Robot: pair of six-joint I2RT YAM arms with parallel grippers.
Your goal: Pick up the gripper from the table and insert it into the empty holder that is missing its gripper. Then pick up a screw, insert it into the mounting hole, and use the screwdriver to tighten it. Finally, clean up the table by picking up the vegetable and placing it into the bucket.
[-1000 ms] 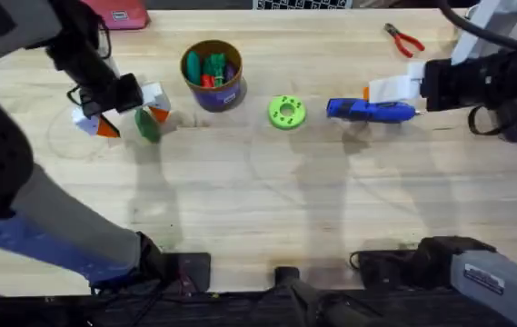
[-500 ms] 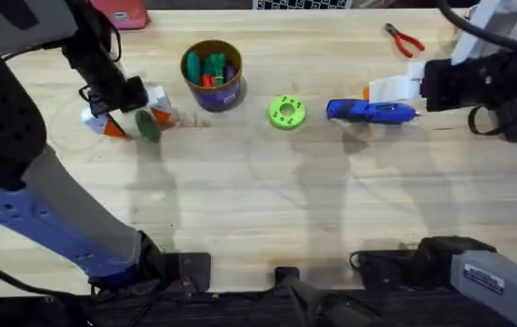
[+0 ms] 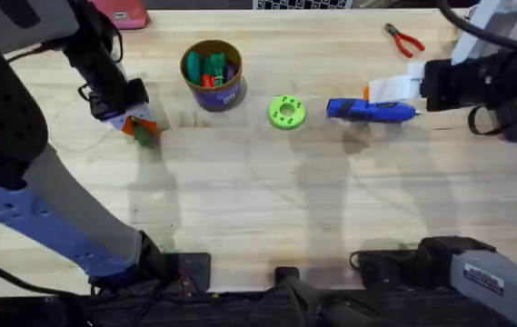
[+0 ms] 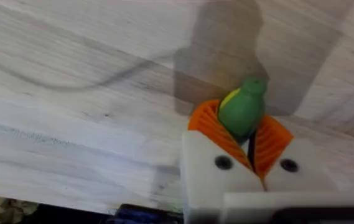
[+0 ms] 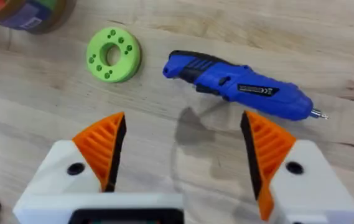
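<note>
My left gripper [image 3: 137,125] is shut on the dark green vegetable [image 3: 145,134], left of the bucket [image 3: 213,74]. In the left wrist view the orange pads [image 4: 209,124] pinch the vegetable [image 4: 243,111], whose tip sticks out beyond them over the wood. The blue screwdriver [image 3: 372,110] lies on the table at the right. My right gripper [image 3: 391,90] hovers just behind the screwdriver, open. In the right wrist view the screwdriver [image 5: 242,89] lies beyond the spread fingers of that gripper [image 5: 183,134]. The loose gripper, the empty holder and the screw are out of view.
The bucket has a yellow rim and holds green and red toys. A bright green disc with holes [image 3: 286,112] lies between the bucket and the screwdriver. Red-handled pliers [image 3: 405,39] rest at the back right, and a pink object [image 3: 122,14] at the back left.
My left gripper's fingers, spread on either side of the vegetable before, have come together on it. The right arm and the screwdriver have not moved.
</note>
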